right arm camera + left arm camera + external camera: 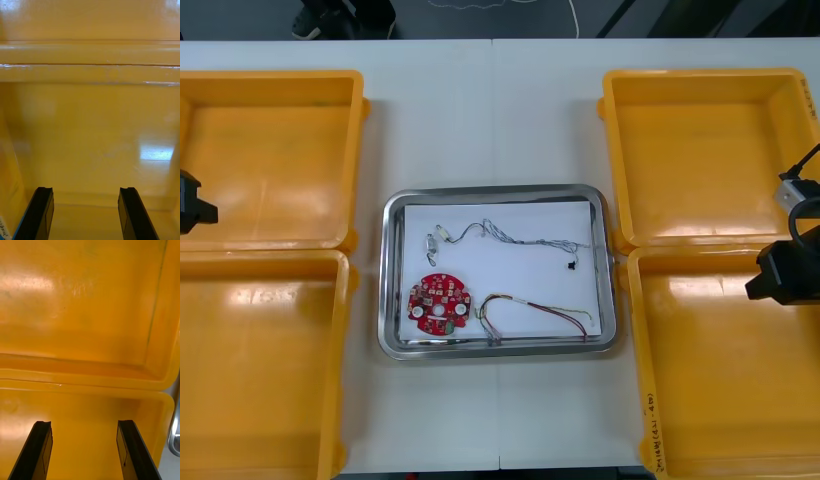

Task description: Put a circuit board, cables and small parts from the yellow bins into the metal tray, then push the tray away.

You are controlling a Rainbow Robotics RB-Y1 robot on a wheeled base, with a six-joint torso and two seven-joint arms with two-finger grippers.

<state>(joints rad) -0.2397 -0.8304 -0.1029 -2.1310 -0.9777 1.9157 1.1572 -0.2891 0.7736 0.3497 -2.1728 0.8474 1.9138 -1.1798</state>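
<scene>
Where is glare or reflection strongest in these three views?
Front view: a broad soft sheen on the yellow bins, with thin highlights along the metal tray rim. Right wrist view: a bright patch on the bin floor beyond the open right claw. Left wrist view: a wide pale patch on the farther bin's floor, past the open left claw.

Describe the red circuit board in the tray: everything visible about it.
The circuit board is a round, red disc, its face dotted with small white and silvery components, with a pale spot near its middle. It lies flat, face up, on the white inside of the metal tray, in the tray's near left corner. The red and yellow cable lies close beside it toward the robot's right; whether they touch cannot be told.
</scene>
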